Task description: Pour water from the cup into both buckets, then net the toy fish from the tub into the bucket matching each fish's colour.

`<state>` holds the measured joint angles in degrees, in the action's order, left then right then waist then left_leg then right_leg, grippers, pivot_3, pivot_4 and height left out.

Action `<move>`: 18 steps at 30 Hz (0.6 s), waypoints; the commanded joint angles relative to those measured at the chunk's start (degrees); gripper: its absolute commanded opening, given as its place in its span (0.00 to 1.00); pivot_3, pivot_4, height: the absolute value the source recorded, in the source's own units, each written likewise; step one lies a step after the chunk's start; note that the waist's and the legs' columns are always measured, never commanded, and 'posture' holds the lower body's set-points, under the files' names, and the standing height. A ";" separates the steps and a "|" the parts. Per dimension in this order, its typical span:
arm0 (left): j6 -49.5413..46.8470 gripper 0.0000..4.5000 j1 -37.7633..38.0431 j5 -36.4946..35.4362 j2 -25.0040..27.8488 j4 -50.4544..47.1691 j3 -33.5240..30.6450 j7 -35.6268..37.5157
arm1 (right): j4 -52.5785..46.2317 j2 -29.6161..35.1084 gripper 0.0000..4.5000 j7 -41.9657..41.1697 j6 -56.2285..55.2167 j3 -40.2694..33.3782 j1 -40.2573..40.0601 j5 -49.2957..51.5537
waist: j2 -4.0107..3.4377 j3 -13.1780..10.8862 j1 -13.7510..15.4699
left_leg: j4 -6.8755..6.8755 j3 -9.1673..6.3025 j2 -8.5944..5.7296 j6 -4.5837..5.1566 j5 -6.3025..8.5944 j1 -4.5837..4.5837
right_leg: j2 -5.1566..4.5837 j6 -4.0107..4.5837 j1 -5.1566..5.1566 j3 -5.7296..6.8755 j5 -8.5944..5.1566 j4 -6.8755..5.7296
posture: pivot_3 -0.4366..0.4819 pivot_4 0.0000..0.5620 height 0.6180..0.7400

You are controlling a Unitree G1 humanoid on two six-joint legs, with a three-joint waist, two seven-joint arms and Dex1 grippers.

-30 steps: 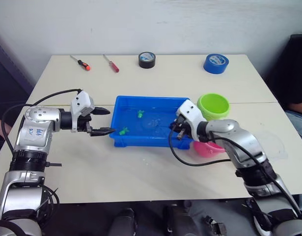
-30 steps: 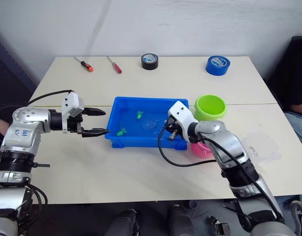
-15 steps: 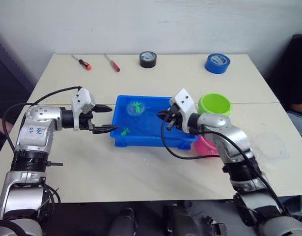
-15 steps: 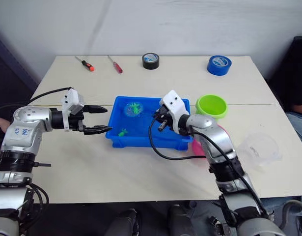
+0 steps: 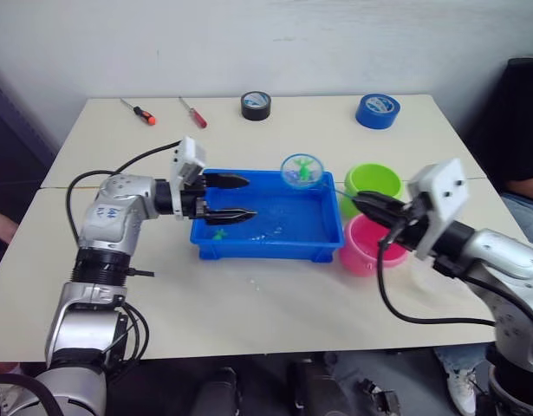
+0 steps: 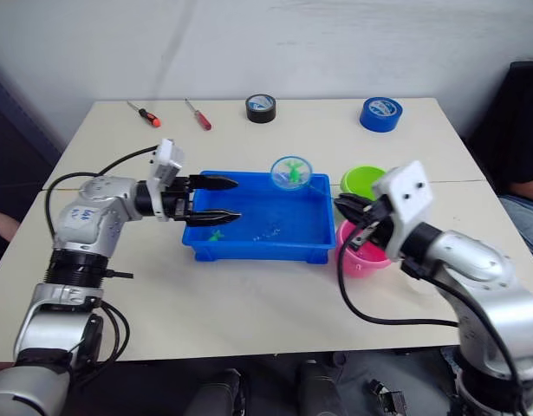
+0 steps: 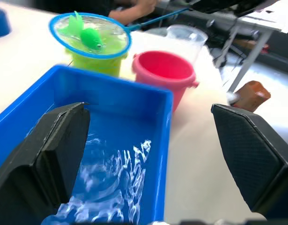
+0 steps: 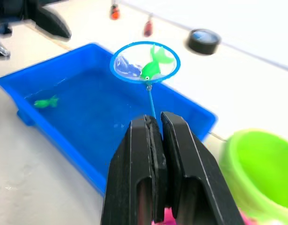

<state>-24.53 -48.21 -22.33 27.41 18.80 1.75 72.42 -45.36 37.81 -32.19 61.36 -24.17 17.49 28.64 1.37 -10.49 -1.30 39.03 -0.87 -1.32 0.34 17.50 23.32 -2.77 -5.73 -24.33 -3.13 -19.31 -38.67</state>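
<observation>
A green toy fish (image 8: pixel 151 68) is held aloft in the net (image 8: pixel 145 62), whose blue hoop hangs over the far rim of the tub (image 5: pixel 328 227), on the side nearest the green bucket (image 5: pixel 374 185). The net's thin handle is clamped between the closed fingers of the right gripper (image 8: pixel 154 140), which sits near the pink bucket (image 5: pixel 367 245) beside the tub. The handle's long axis runs from that gripper out to the hoop, and the green bucket lies just beside the hoop, away from the tub; a short swing that way is judged to be all the coming move needs. The left gripper (image 5: pixel 238 197) is held spread wide and empty over the opposite end of the tub, well away from the buckets. A second green fish (image 8: pixel 45 101) in the tub water is seen plainly from the right wrist, while the clear cup (image 7: pixel 187 38) behind the pink bucket is seen from the left wrist.
</observation>
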 commanded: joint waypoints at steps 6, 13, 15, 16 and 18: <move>3.59 0.99 -4.91 0.63 -4.75 4.45 1.80 0.85 | 3.34 12.99 0.00 2.16 -9.08 -3.18 -7.59 -10.46 | 0.00 0.00 0.19 | 0.00 0.08 -0.02 0.03 -0.01 -0.02 | 0.02 0.00 0.03 -0.07 0.00 0.05 | 0.48 0.27 0.97; 6.76 0.99 -7.16 1.58 -8.57 7.33 2.27 0.20 | 15.33 24.20 0.00 4.22 -32.20 8.73 -12.63 -29.96 | 0.00 0.00 -0.01 | 0.01 0.20 -0.02 0.04 -0.04 -0.04 | 0.09 0.00 0.02 -0.14 0.00 0.07 | 0.48 0.27 0.97; 6.93 0.99 -7.15 1.58 -8.76 7.33 2.18 0.14 | 18.95 28.23 0.00 4.85 -39.91 11.84 -13.25 -37.07 | 0.00 0.00 -0.18 | 0.00 0.28 -0.01 0.00 -0.06 -0.05 | 0.10 -0.01 -0.01 -0.22 0.00 0.02 | 0.48 0.27 0.97; 7.01 0.99 -7.15 1.60 -8.84 7.46 2.16 0.11 | 20.66 30.25 0.00 5.23 -43.67 13.18 -13.51 -40.55 | -0.01 0.00 -0.18 | 0.00 0.28 0.01 0.00 -0.06 -0.05 | 0.12 0.00 -0.02 -0.22 0.00 0.02 | 0.48 0.27 0.97; 7.38 0.99 -7.14 1.75 -9.02 7.97 2.25 0.15 | 22.99 32.55 0.00 5.62 -49.16 14.92 -13.48 -44.74 | -0.01 0.00 -0.15 | 0.01 0.34 0.01 -0.01 -0.06 -0.06 | 0.12 0.00 -0.04 -0.25 0.00 0.01 | 0.48 0.27 0.97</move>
<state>-18.16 -54.10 -20.36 18.62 27.47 4.49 72.42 -23.04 68.86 -27.78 17.81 -9.30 3.56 -11.49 1.37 -10.50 -1.45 39.04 -0.54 -1.31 0.33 17.43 23.26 -2.65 -5.74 -24.36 -3.38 -19.31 -38.65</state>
